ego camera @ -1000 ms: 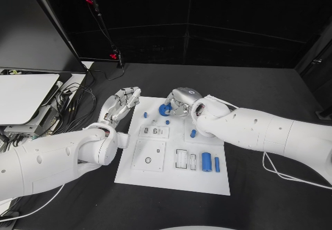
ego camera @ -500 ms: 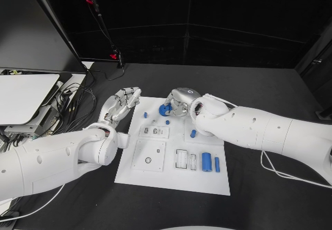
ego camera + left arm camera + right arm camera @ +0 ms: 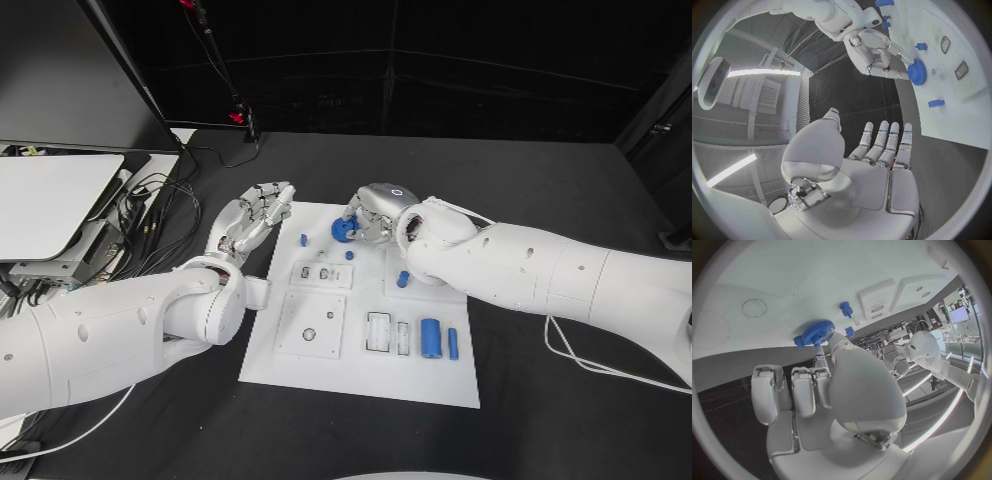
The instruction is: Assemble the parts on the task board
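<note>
Pinching the blue gear (image 3: 343,229) in right hand (image 3: 378,212) over task board (image 3: 361,370); left hand (image 3: 255,215) spread, idle; likely seating next.

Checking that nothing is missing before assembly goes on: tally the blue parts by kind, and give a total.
blue gear: 1
small blue pegs: 3
thick blue cylinder: 1
thin blue rod: 1
Total: 6
</note>
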Controlling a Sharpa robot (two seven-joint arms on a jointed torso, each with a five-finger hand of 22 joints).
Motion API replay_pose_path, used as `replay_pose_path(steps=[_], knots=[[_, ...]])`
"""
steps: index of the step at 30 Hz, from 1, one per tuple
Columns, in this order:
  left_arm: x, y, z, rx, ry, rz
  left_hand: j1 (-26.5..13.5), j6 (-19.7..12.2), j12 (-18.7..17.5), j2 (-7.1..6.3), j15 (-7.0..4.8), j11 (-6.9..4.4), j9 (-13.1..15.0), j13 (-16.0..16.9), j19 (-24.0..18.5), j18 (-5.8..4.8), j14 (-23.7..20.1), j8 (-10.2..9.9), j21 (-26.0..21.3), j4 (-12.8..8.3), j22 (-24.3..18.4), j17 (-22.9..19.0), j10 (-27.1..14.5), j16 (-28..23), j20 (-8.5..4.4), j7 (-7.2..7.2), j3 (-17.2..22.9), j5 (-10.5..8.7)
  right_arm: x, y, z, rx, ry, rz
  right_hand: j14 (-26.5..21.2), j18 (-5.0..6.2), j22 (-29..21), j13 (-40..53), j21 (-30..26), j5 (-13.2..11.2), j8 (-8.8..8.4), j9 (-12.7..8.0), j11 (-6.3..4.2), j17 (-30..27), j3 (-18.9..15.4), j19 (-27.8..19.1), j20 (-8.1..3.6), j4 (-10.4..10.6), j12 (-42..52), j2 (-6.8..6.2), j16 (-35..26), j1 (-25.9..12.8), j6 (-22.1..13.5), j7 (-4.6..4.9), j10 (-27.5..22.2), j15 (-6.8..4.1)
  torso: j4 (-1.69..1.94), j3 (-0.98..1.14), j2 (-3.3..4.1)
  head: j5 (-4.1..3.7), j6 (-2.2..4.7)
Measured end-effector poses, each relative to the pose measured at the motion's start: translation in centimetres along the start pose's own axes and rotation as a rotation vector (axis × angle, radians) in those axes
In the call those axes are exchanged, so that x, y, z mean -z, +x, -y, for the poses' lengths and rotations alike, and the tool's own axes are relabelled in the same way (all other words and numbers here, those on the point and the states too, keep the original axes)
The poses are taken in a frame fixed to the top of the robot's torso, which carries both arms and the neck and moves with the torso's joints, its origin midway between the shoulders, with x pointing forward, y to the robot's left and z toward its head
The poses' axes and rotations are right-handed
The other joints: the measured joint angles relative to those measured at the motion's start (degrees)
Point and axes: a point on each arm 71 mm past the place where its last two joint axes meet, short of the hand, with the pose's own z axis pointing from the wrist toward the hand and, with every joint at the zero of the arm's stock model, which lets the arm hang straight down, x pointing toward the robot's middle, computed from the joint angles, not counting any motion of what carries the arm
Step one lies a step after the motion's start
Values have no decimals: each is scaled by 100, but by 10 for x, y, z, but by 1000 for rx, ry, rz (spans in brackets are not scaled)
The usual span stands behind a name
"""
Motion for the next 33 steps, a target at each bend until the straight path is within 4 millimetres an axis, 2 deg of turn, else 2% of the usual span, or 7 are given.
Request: replay_pose_path(steps=[7, 11, 14, 22, 33], knots=[[0, 0, 0, 0, 0, 0, 0, 0, 22, 0, 0, 0, -5, -6, 0, 0, 0, 0, 0, 15, 0, -5, 0, 0, 0, 0, -15, 22, 2, -1, -1, -7, -38, 62, 14, 0, 0, 0, 37, 0, 0, 0, -15, 0, 0, 0, 0, -45, 0, -40, 0, 81, -16, -47, 12, -14, -1, 0, 1, 0, 13], [0, 0, 0, 0, 0, -1, 0, 0, 22, 0, 0, 0, -6, -6, 0, 0, 0, 0, 0, -1, 0, -12, 0, 0, 0, 0, -32, 22, 2, -3, -3, -8, -54, 86, 31, 0, 0, 0, 37, -12, -34, -16, -98, 0, 0, -1, -44, -45, 0, -40, 0, 81, -288, -71, 8, -74, -1, 0, 1, 0, 17], [0, 0, 0, 0, 0, -1, 0, 0, 22, 0, 0, 0, -6, -6, 0, 0, 0, 0, 0, -1, 0, -12, 0, 0, 0, 0, -32, 22, 1, -3, -4, -7, -56, 87, 11, 0, 0, 0, -2, -47, -37, -16, -105, 0, -31, 8, -77, -14, 0, -65, 0, 56, -426, -95, 1, -94, -1, -1, 1, -3, 17], [0, 0, 0, 0, 0, -1, 0, 0, 22, 0, 0, 0, -6, -5, 0, 0, 0, 0, 0, -1, -1, -12, 0, -1, 0, 0, -32, 22, 0, -1, -3, -1, -41, 63, 11, 0, 0, 0, -3, -68, -37, -15, -105, 4, -73, 0, -85, -4, 0, -78, 0, 42, -444, -79, 0, -94, -1, -3, 1, -5, 12], [0, 0, 0, 0, 0, 0, 0, 0, 22, 0, 0, 0, -6, -5, 0, 0, 0, 0, 0, -1, -1, -12, 0, -1, 0, 0, -32, 22, -2, 4, -1, 10, -5, 2, 10, 0, 0, 0, -3, -93, -37, -7, -104, 3, -206, 0, -85, 130, 0, -207, 0, -87, -477, -45, 1, -94, -1, -1, 1, -8, 9]])
